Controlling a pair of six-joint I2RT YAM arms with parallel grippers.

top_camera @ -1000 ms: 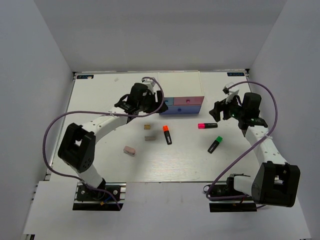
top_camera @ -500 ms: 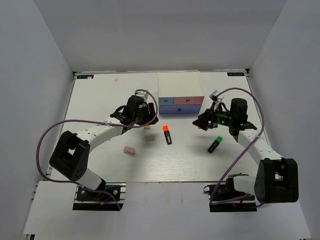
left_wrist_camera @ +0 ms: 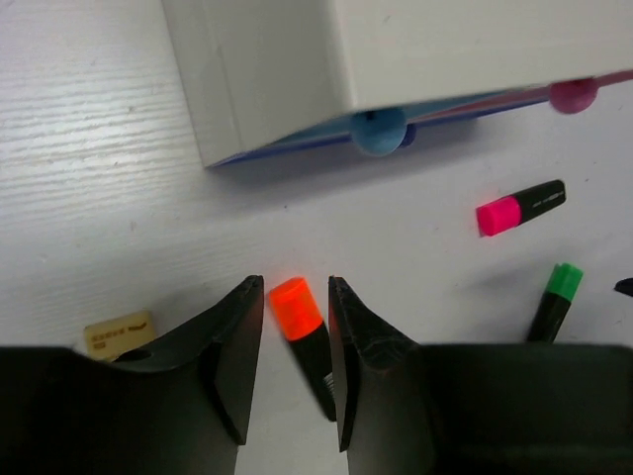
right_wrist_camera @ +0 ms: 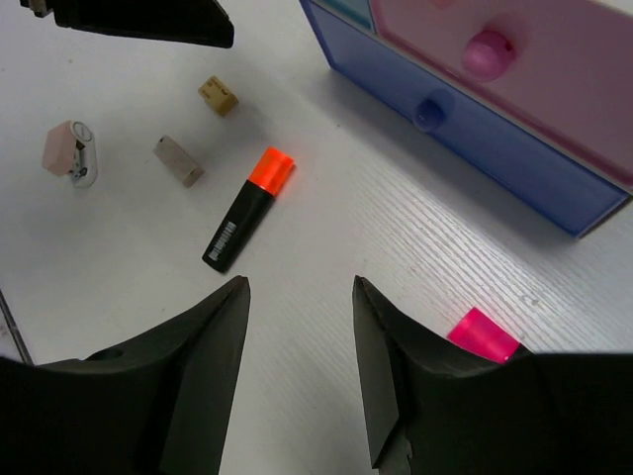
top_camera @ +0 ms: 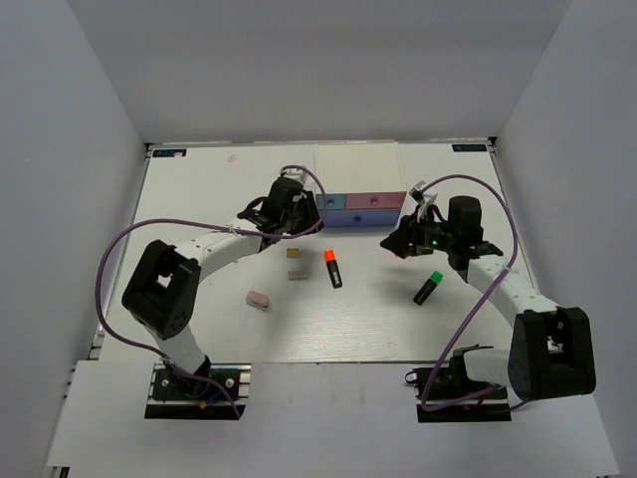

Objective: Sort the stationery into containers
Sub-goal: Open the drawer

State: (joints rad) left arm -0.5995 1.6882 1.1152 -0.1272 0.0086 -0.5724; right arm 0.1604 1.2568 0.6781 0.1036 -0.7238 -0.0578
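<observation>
The white drawer box (top_camera: 356,169) stands at the back centre with its blue (top_camera: 333,202), pink (top_camera: 376,201) and wide blue-purple (top_camera: 363,218) fronts. My left gripper (top_camera: 304,214) is open and empty by the box's left front corner. Its wrist view looks down between the fingers at the orange-capped highlighter (left_wrist_camera: 302,317), which lies apart from it (top_camera: 332,267). My right gripper (top_camera: 390,246) is open and empty over the pink-capped highlighter (right_wrist_camera: 483,334), which it hides in the top view. The green-capped highlighter (top_camera: 428,287) lies to the right. The tan eraser (top_camera: 295,253), grey eraser (top_camera: 298,273) and pink oval eraser (top_camera: 258,299) lie left of centre.
The blue knob (left_wrist_camera: 379,131) and pink knob (right_wrist_camera: 490,51) stick out from the fronts, and the blue-purple knob (right_wrist_camera: 427,111) sits below them. Grey walls close in the white table (top_camera: 199,199) on three sides.
My right gripper has come left and down, from beside the box to over the pink highlighter. My left gripper dipped toward the erasers and is back by the box corner.
</observation>
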